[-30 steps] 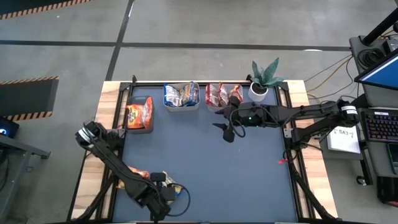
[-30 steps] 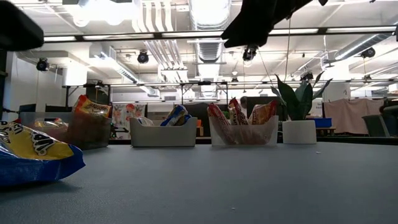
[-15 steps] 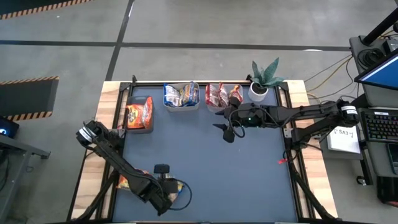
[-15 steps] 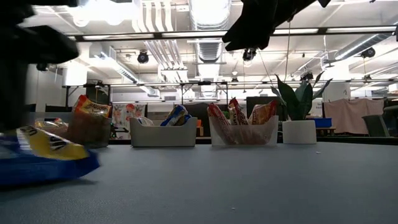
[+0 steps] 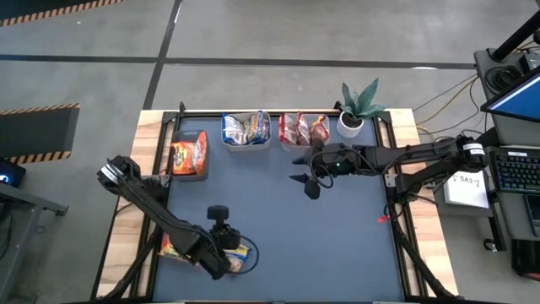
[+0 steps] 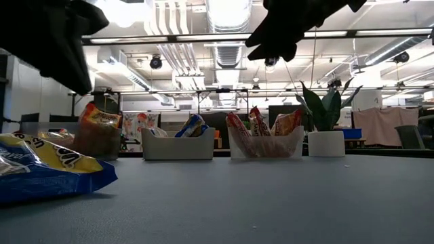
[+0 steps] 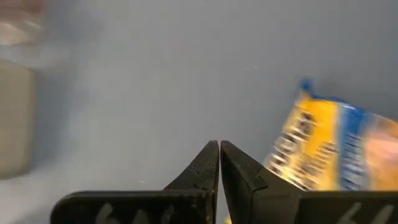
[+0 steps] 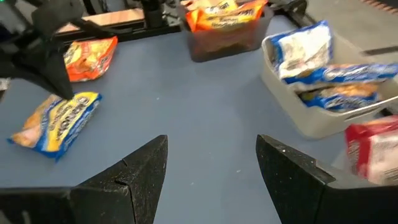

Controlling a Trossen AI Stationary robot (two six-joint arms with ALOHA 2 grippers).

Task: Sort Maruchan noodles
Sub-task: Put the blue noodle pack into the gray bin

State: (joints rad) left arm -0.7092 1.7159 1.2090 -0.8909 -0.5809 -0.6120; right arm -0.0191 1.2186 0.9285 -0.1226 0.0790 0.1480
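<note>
With the yellow-and-blue packet (image 5: 237, 252) lying loose near the table's front-left, beside the left gripper (image 7: 219, 163) whose fingers are pressed together empty, a lunge could shove it away. An orange packet (image 8: 89, 57) waits nearby, on the mat near its left edge. Back tubs (image 5: 246, 142) hold sorted packets; the right gripper (image 8: 211, 165) hangs spread.

Almost nothing reads clearly. A white sheet (image 5: 467, 187) beside the table's right edge bears dark characters, possibly "BAS" (too small to be sure). Printing on the noodle packets (image 8: 57, 123) stays illegible.
</note>
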